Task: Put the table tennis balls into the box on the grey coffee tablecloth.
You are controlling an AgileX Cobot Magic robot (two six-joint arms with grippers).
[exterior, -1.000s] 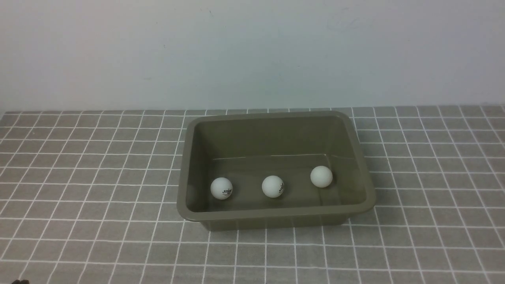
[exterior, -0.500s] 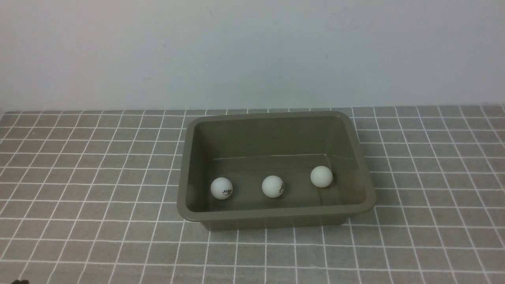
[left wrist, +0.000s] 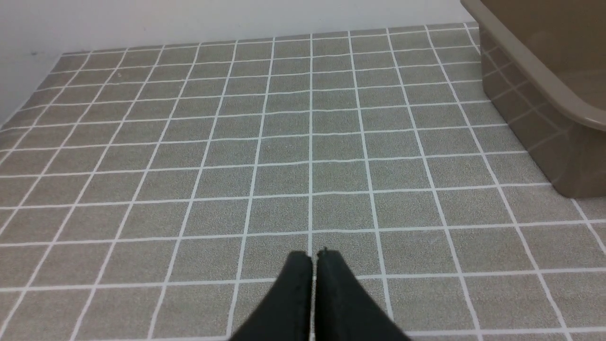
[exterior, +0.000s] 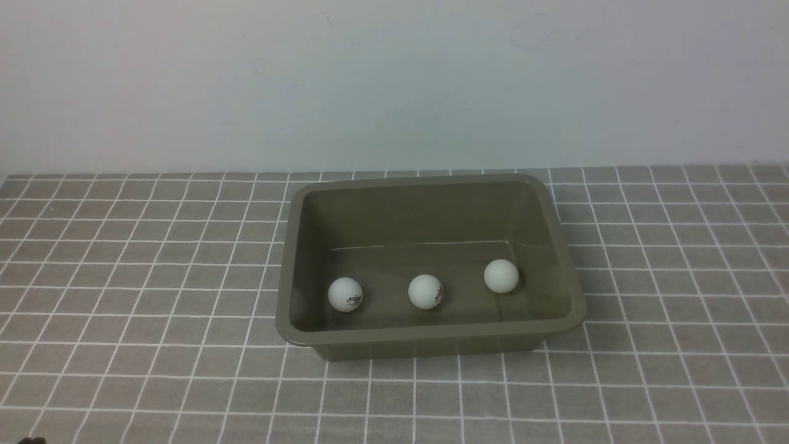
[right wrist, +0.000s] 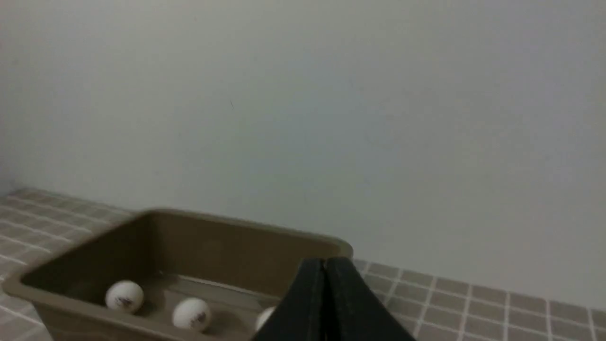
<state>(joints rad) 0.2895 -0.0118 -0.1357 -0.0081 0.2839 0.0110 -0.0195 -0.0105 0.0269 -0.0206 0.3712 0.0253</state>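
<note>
Compared with a second earlier, almost nothing differs: the three balls sit in the same row inside the box (exterior: 431,265), shifted at most by a hair, which may be camera wobble. In the judgement of this moment, the task looks finished, with no ball left on the cloth (exterior: 135,277) and the arms drawn back.

In the front view the box fills the middle of the frame. The left ball (exterior: 345,294) and middle ball (exterior: 425,291) lie near the front wall, and the right ball (exterior: 500,275) sits a little higher in the frame; all three are apart from each other. Neither arm shows there.

The left wrist view shows what the front view lacks: the left gripper (left wrist: 314,255) at the bottom centre, jaws pressed together and holding nothing, over bare cloth, with only a corner of the box at upper right. No ball appears there.

The right wrist view has the right gripper (right wrist: 325,264) at bottom centre, likewise clenched and empty, raised beside the box; it covers part of the third ball.
</note>
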